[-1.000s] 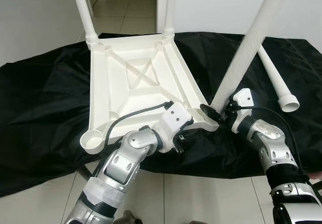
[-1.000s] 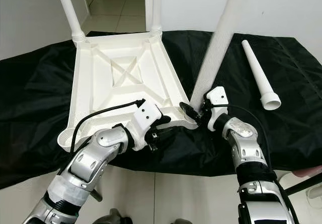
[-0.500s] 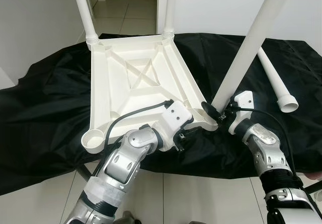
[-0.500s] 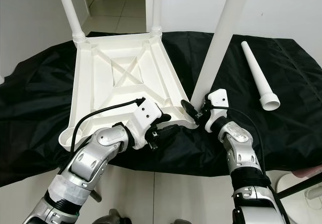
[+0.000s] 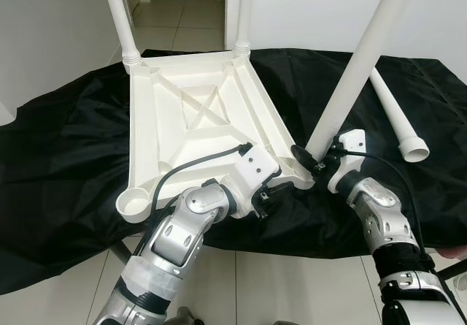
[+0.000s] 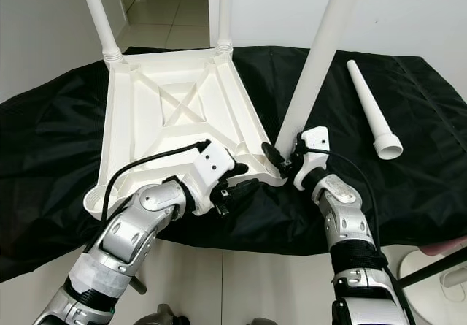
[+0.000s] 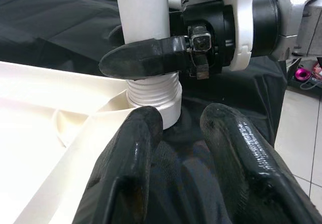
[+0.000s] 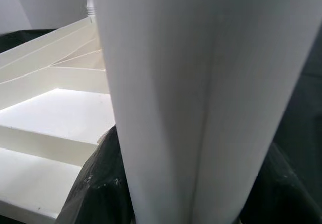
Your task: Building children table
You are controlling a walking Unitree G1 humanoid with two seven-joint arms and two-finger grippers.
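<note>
Table top (image 5: 197, 131) lies upside down on the black cloth (image 5: 66, 150), two legs upright at its far corners; the right gripper (image 5: 310, 163) is clamped on a third leg (image 5: 350, 77) at the near right corner socket; a loose leg (image 5: 398, 113) lies further right. Left wrist view: left gripper (image 7: 186, 133), fingers parted, holds nothing, just beside the threaded leg base (image 7: 153, 93). Right wrist view: leg (image 8: 201, 98) between the fingers.
</note>
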